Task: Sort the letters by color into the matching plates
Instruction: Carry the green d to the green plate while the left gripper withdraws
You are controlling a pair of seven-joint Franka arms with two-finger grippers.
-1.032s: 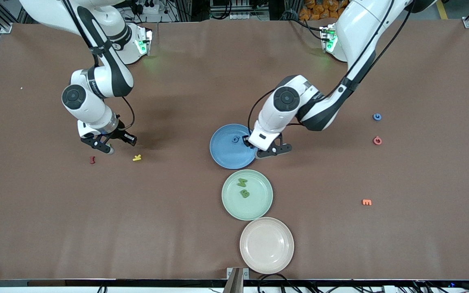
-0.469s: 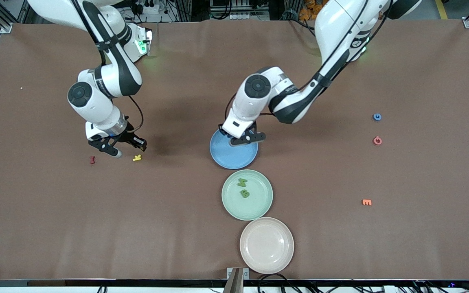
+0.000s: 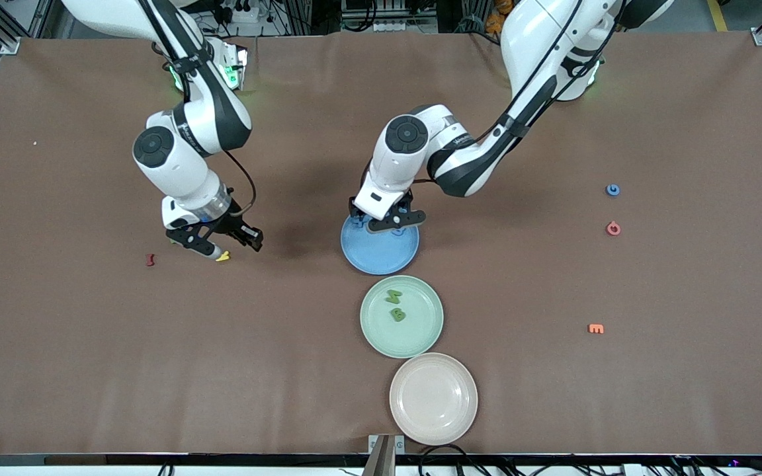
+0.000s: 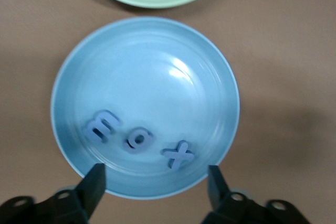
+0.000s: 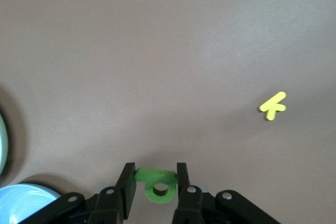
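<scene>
My left gripper (image 3: 386, 225) hangs open and empty over the blue plate (image 3: 381, 256), at the plate's edge farthest from the front camera. The left wrist view shows that blue plate (image 4: 157, 72) holding three blue letters: one (image 4: 102, 127), a second (image 4: 137, 141) and an X (image 4: 178, 155). My right gripper (image 5: 155, 182) is shut on a green letter (image 5: 160, 186), well above the table beside a yellow letter (image 3: 223, 256). The mint green plate (image 3: 422, 330) holds two green letters (image 3: 393, 297) (image 3: 398, 315). The pinkish-beige plate (image 3: 433, 398) is bare.
A dark red letter (image 3: 150, 260) lies toward the right arm's end. Toward the left arm's end lie a blue letter (image 3: 612, 190), a red letter (image 3: 613, 229) and an orange letter (image 3: 596, 328). The yellow letter (image 5: 273, 106) also shows in the right wrist view.
The left gripper moved over the blue plate and opened, leaving a blue letter in it. The right gripper carried the green letter toward the plates, reaching the yellow letter.
</scene>
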